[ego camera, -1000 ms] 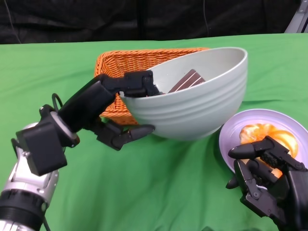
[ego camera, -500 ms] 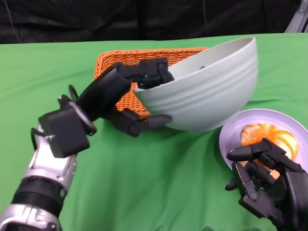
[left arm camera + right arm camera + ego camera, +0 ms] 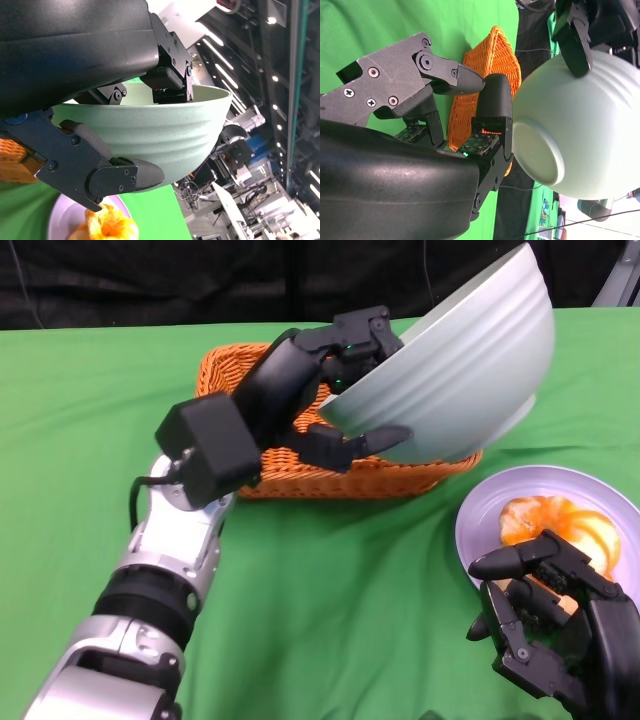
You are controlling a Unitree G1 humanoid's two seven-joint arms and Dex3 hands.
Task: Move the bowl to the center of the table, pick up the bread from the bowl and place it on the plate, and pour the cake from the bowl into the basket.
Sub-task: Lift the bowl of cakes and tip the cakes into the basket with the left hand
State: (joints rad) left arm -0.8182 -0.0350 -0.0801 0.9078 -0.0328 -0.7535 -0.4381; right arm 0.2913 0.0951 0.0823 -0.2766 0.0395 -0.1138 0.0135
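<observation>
tipping over the basket (image 3: 300, 478), the bowl (image 3: 450, 370) is clamped at its rim by the left hand (image 3: 340, 390), mouth turned toward the basket's far side (cake unseen); right hand (image 3: 545, 615) idles empty, fingers closed.

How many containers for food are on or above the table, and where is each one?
3. The bowl is held tilted over the basket by the left hand. The basket stands at the table's far middle. The plate with bread lies near the right hand.

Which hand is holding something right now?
The left hand: it grips the pale green bowl, tipped over the orange basket. The right hand holds nothing, beside the plate.
</observation>
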